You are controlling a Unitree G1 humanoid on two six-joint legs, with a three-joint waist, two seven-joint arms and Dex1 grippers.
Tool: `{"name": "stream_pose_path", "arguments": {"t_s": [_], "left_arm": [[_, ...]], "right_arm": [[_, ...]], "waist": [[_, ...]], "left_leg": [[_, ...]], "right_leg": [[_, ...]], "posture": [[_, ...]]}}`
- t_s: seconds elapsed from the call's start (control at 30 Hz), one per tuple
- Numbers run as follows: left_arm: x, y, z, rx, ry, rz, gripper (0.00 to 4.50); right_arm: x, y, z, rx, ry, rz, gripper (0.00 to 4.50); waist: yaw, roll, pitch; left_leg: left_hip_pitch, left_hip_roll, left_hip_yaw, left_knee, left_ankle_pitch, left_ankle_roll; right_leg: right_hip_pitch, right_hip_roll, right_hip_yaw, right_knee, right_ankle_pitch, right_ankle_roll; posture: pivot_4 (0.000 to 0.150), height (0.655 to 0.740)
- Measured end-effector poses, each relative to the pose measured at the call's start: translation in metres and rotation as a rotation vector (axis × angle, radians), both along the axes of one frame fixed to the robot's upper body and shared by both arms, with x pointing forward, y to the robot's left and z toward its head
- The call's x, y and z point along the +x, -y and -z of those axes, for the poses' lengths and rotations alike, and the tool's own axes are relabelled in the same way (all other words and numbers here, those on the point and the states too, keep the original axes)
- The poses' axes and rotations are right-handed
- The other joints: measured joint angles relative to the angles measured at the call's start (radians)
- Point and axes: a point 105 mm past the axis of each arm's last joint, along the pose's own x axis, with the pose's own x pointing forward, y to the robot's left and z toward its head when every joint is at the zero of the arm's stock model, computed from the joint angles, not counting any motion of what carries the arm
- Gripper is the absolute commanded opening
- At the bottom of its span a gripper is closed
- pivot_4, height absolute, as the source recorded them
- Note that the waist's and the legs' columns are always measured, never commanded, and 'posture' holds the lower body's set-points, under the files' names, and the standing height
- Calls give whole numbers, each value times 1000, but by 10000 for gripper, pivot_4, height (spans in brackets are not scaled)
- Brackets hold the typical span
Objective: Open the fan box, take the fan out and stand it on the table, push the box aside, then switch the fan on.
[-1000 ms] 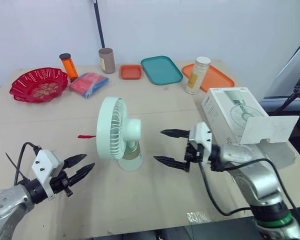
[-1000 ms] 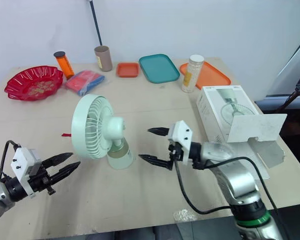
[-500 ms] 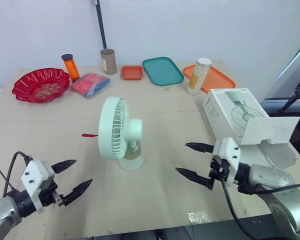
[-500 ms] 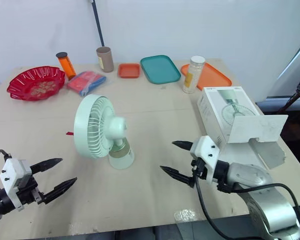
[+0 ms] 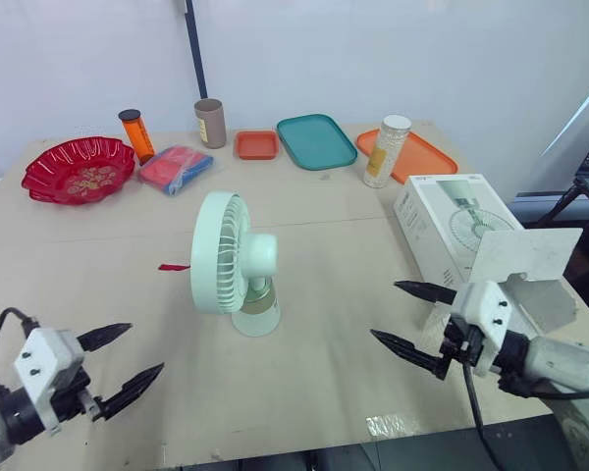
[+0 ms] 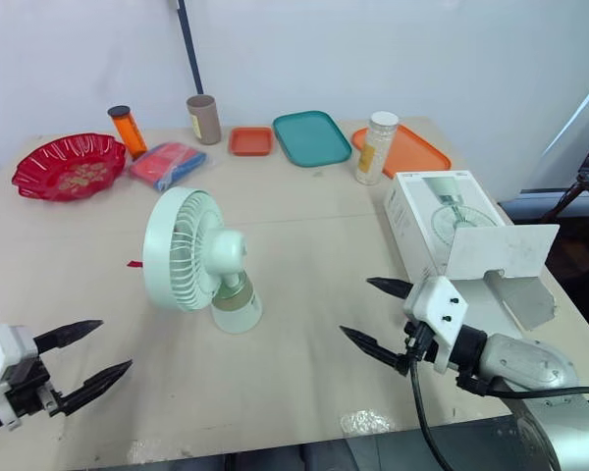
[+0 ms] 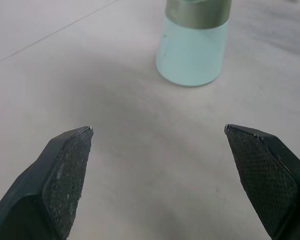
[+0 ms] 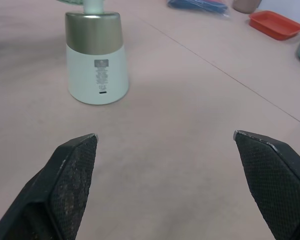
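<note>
The fan [image 5: 234,265] stands upright on its round base near the middle of the worktop [image 5: 314,245], out of its packaging, with the grille turned toward my left side. In the right wrist view I see the base [image 8: 96,65] flat on the surface. A small red scrap [image 5: 173,267] lies just left of the fan.

The fan box [image 5: 450,226] lies well off to the right, close to the worktop's right edge, with its end flap [image 5: 525,253] hanging open toward me.

My left end effector [image 5: 147,347] hangs low by the near left edge, fingers spread wide and holding nothing. My right end effector [image 5: 384,309] sits between the fan and the box, also wide and empty.

The worktop is a plain beige board. Bare surface surrounds the fan on every side, out to the near edge.

Along the far edge, against a white wall [image 5: 393,49], stand a red bowl [image 5: 78,169], an orange bottle [image 5: 134,134], a blue-and-red packet [image 5: 176,168], a brown cup [image 5: 210,122], a small orange tray [image 5: 256,144], a teal tray [image 5: 317,140], a white-lidded jar [image 5: 386,149] and a larger orange tray [image 5: 422,155].
</note>
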Motion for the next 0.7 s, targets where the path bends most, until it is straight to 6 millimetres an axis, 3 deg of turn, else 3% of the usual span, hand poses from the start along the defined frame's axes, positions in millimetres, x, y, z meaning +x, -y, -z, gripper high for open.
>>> {"name": "stream_pose_path", "arguments": {"t_s": [0.27,0.7], "left_arm": [[-20,-10,9,13,-17,-59,44852],[-18,-23,11,67,8,-89,44852]], "right_arm": [[-3,5,6,-35,-55,-4,45000],[-5,13,14,-56,-108,-20,45000]], "waist": [[0,-1,-1],[0,-3,-2]], "left_leg": [[2,0,1,0,0,0],[4,0,1,0,-1,2]], "right_leg": [[1,0,1,0,-1,1],[2,1,2,0,-3,3]], "posture": [[1500,7400],[1500,7400]]}}
